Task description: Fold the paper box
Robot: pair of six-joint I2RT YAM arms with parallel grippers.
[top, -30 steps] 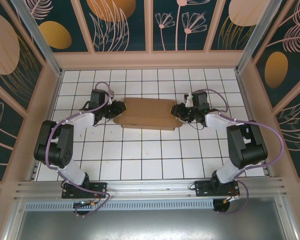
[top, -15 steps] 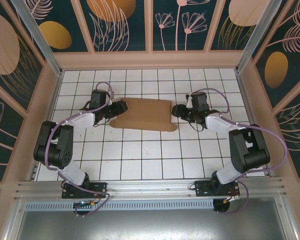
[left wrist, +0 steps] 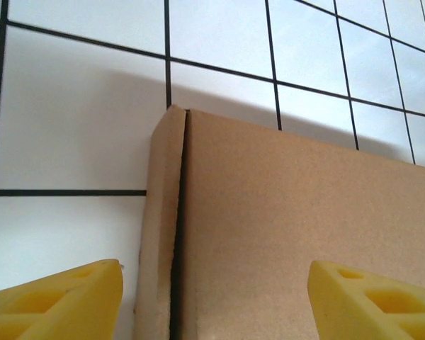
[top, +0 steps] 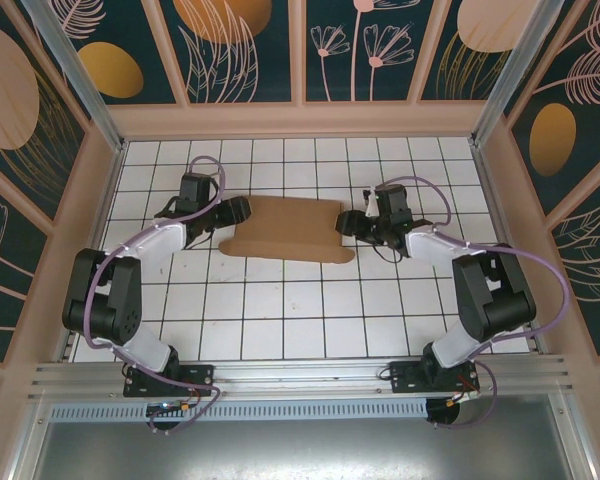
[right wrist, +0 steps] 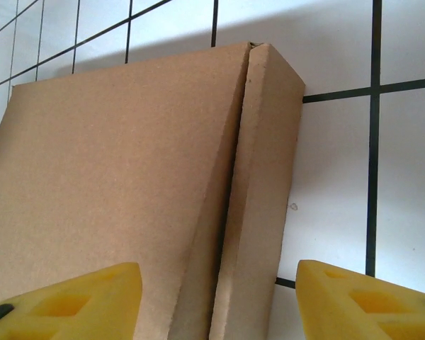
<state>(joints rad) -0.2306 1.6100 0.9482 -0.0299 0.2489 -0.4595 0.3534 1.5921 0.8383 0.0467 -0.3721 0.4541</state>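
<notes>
The box (top: 285,228) lies flat, far of centre, between our left gripper (top: 238,210) and right gripper (top: 348,222). Both stand wide at its ends, holding nothing. We judge it best to take each end flap (right wrist: 258,177) squarely, both sides together, so the box doesn't skew.

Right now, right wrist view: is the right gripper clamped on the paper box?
No, the right gripper has its yellow fingers wide apart, and the folded edge of the paper box lies ungripped between them.
</notes>
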